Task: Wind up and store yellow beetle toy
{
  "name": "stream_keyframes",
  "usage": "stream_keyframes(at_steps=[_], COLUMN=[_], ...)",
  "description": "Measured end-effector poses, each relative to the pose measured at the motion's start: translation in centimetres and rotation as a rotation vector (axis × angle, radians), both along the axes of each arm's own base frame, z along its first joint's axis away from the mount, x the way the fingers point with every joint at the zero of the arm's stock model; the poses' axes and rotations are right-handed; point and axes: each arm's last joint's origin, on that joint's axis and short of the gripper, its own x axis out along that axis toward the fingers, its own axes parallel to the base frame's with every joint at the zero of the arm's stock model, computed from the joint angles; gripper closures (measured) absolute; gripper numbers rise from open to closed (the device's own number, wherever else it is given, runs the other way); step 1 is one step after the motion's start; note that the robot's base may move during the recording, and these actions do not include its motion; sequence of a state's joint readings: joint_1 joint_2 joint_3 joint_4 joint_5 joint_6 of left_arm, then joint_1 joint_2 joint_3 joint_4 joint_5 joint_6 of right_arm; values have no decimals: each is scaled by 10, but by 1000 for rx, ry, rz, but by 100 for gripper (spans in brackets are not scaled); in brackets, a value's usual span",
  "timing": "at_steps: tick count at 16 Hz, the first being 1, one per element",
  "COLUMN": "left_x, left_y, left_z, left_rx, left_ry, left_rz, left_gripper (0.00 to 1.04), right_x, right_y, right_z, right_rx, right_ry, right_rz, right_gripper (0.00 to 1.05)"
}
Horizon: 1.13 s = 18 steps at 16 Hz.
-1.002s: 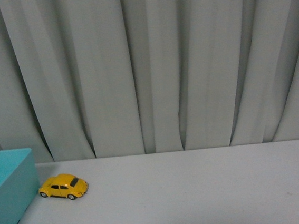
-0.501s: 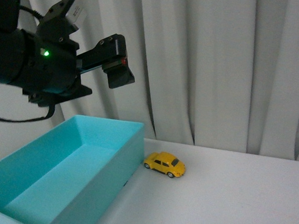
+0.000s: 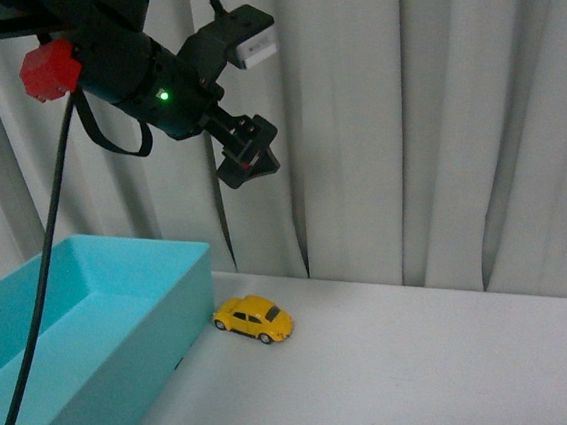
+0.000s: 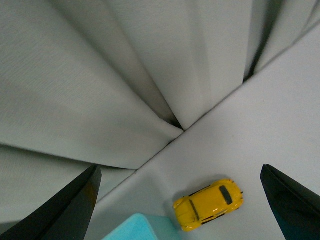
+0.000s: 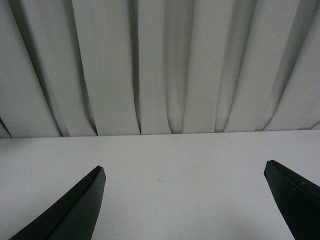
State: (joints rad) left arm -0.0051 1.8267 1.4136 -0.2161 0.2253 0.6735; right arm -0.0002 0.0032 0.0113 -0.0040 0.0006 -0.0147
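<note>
Since half a second ago the whole front view has swung: the curtain (image 3: 404, 110) and table (image 3: 429, 369) fill more of the right, the teal bin (image 3: 147, 356) sits further aside, and the left arm (image 3: 118, 58) has turned so the left gripper (image 3: 248, 159) tips downward instead of reaching level. Its fingers stand wide apart, holding nothing. The yellow beetle toy (image 3: 254, 319) rests on the table well below that gripper, almost straight under it, just beside the bin's end wall. Seen from the wrist, the toy's long axis runs roughly from one finger toward the other, so a wrist turn likely precedes the descent. The right gripper (image 5: 184, 165), also spread and empty, shows no toy; the left is nearer.
</note>
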Motion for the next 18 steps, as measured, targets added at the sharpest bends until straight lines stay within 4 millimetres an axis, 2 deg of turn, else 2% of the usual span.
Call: stream_keyframes(at_steps=[3,5,8,10,11,13,15,18], left_x=[23,38,58,70,75,78,78,80], left_y=[-6,-12,-22,-27,-28,-26,-21,-16], left_z=[-17,-17,-22,-38,-53,-72,-86,-95], left_rx=[325,498,795,837,821,797,740,712], left_ry=[129,181,274,365,421,477,534,524], left_rz=[-297,-502,-675,-670,-627,-536,-405,-384], left_gripper=[7,7,7,7,7,7,7,7], right_x=[0,0,0,0,0,0,0,0], right_y=[0,0,0,0,0,0,0,0], right_z=[0,0,0,0,0,0,0,0], right_rx=[0,0,0,0,0,0,0,0], right_ry=[0,0,0,0,0,0,0,0], right_rz=[0,0,0,0,0,0,0,0], right_gripper=[7,7,7,7,7,7,7,7])
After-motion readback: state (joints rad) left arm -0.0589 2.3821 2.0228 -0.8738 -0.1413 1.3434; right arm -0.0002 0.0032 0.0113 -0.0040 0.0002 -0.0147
